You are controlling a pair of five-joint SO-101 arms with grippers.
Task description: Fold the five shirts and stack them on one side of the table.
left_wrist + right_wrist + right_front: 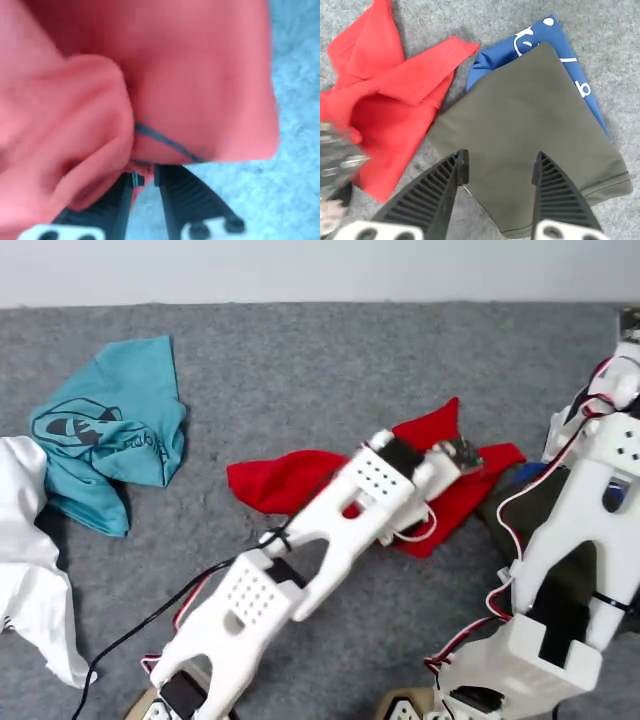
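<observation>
L gripper (145,176) pinched shut on red shirt (285,480) fold, just beside olive shirt (530,120). R gripper (500,167) part open, empty, over olive shirt. Risk: small pinch maybe slips, fold falls apart.

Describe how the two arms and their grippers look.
Both are white plastic with black motors. The left arm has perforated panels; red and white wires run along the right arm. The left gripper and the right gripper have black ribbed fingers on white bases.
</observation>
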